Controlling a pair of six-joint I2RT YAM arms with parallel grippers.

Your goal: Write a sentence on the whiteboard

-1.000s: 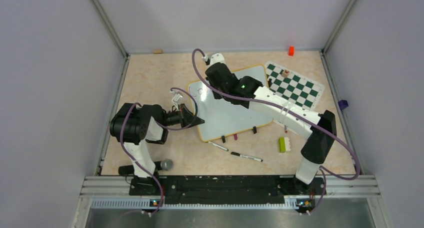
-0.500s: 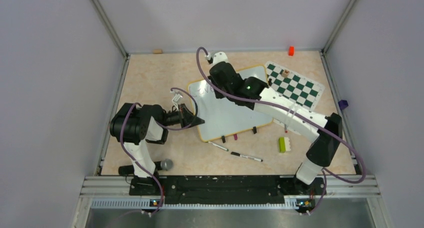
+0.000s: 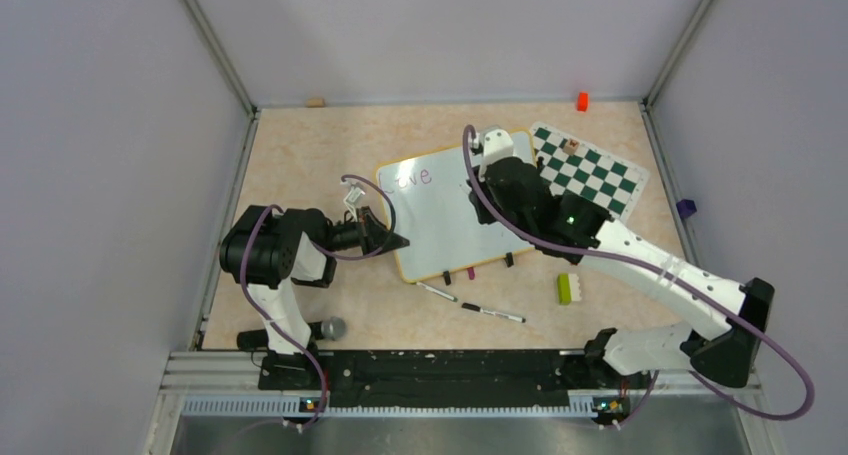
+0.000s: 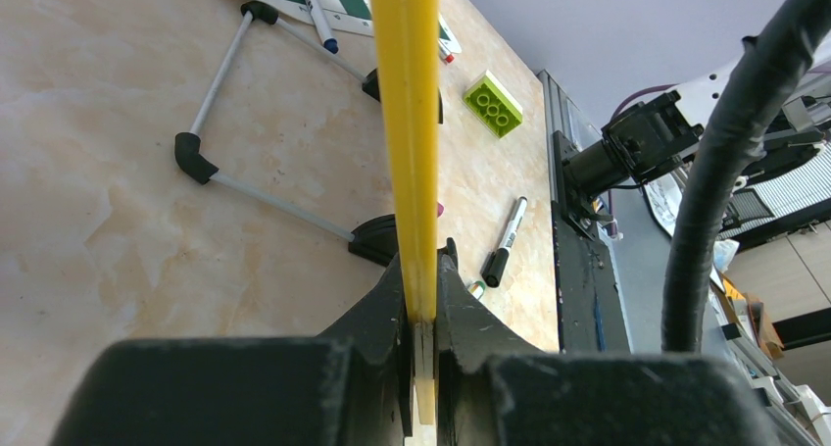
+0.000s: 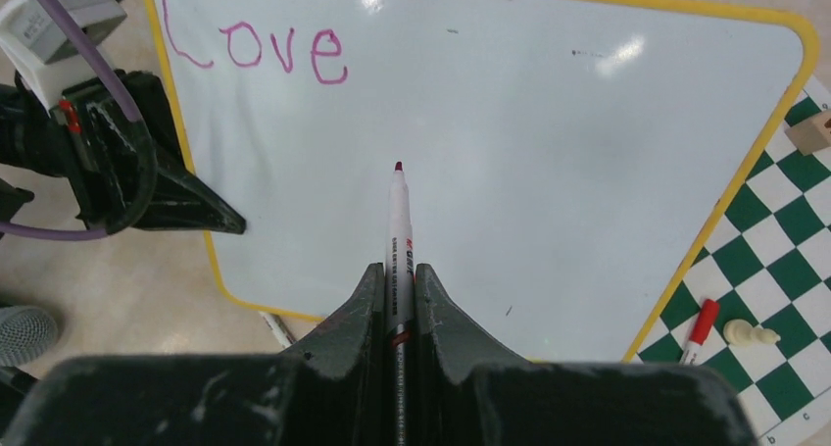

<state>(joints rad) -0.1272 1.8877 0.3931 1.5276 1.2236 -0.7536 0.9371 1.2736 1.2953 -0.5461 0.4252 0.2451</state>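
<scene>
Right wrist: "Love" is the only word on the whiteboard [image 5: 549, 172].
Right gripper [image 5: 397, 281] clamps a marker [image 5: 400, 211], barrel print too small to read, tip pointing at bare board, the word ahead and left of it. Left gripper [image 4: 419, 279] pinches the board's yellow edge; board mostly cut off there.

Whiteboard [image 3: 450, 225] mid-table, word "Love" [image 3: 410, 179] at its far-left corner. Chess mat [image 3: 600, 180] at its right edge. Loose markers [image 3: 492, 313] and brick [image 3: 566, 288] lie before it. Left gripper [image 3: 398, 242] on its left edge. Right gripper [image 5: 397, 270] has the held marker [image 5: 400, 221] over the board.
</scene>
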